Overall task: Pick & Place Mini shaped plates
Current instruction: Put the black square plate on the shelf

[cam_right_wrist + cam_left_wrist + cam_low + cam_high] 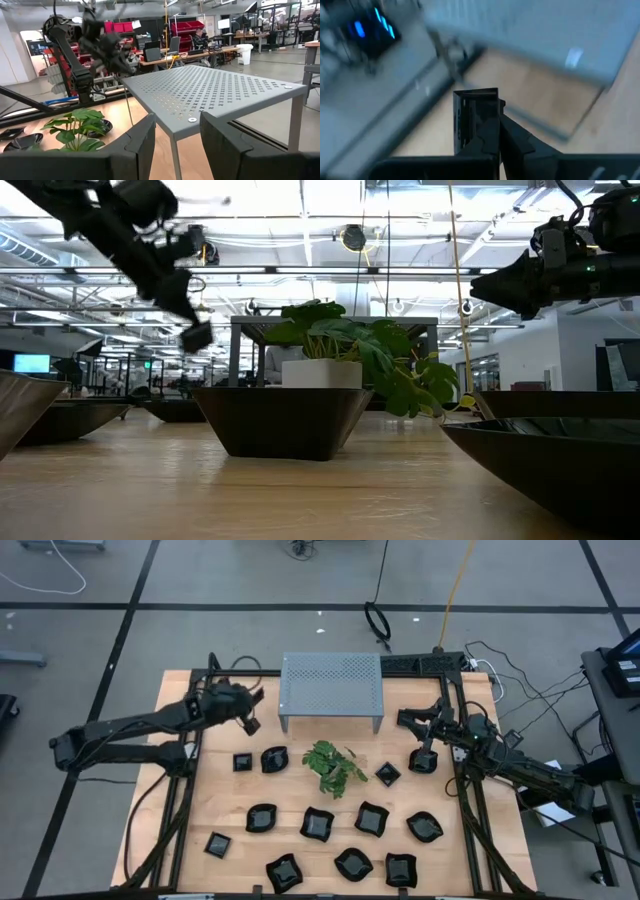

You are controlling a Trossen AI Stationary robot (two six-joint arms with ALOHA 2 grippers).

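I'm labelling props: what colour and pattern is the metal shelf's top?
Grey, perforated all over with small holes; the shelf shows best in the right wrist view.

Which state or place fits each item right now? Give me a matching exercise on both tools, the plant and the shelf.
Things:
1. left tool
2. right tool
3. green leafy plant
4. grey perforated metal shelf

States or places:
A. open, empty, facing the shelf
B. at the back, between the two arms
C. shut on a small glossy black square plate, held in the air
D. in the middle, among the black plates

Pairs: 1-C; 2-A; 3-D; 4-B
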